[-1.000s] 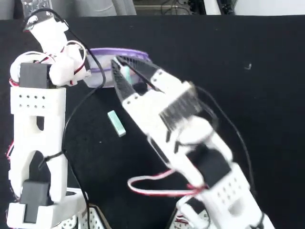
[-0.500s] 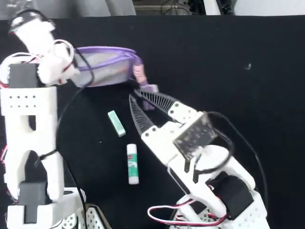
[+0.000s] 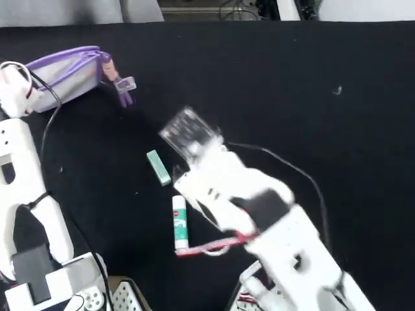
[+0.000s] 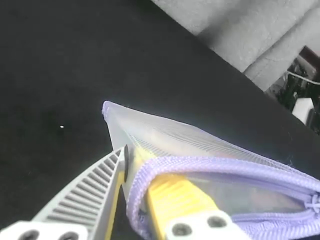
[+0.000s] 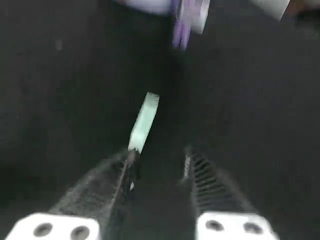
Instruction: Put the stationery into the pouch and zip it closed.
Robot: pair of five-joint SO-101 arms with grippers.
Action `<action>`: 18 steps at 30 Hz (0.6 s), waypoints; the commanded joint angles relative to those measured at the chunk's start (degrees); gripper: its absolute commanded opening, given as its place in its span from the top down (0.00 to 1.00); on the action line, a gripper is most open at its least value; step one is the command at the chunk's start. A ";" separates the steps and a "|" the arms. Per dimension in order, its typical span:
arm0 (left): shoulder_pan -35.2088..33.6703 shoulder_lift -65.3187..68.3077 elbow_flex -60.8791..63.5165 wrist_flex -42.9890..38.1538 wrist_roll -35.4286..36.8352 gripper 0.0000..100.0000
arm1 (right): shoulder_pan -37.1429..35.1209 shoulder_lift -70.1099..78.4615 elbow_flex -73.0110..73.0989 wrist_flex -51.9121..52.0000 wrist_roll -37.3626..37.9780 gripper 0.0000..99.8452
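Observation:
A clear pouch [image 3: 61, 74] with a purple zipper edge hangs at the far left of the black table, its zipper pull [image 3: 123, 85] dangling off its right end. My left gripper [image 4: 132, 167] is shut on the pouch [image 4: 200, 145] rim, one finger inside and one outside. A green eraser [image 3: 158, 167] and a glue stick [image 3: 179, 222] lie on the table mid-left. My right arm [image 3: 220, 184] hovers just right of them. My right gripper [image 5: 160, 155] is open, pointing at the eraser [image 5: 144, 121], which lies just beyond one fingertip.
The table [image 3: 311, 78] is black cloth, bare on its right half. Both arm bases stand along the near edge, with a red cable loop [image 3: 207, 246] beside the glue stick. Grey fabric and equipment lie past the far edge.
The left arm has swung the pouch left and back. The right gripper has drawn away from the pouch mouth and turned down toward the eraser, uncovering the glue stick.

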 commanded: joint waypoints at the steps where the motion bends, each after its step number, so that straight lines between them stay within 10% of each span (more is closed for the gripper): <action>1: -0.84 -2.02 -0.75 -1.93 0.70 0.97 | -0.62 9.71 -7.43 2.64 -4.40 0.84; 18: -1.10 -1.93 -0.66 -1.58 0.70 0.97 | -8.70 32.31 -15.87 14.68 -11.60 0.84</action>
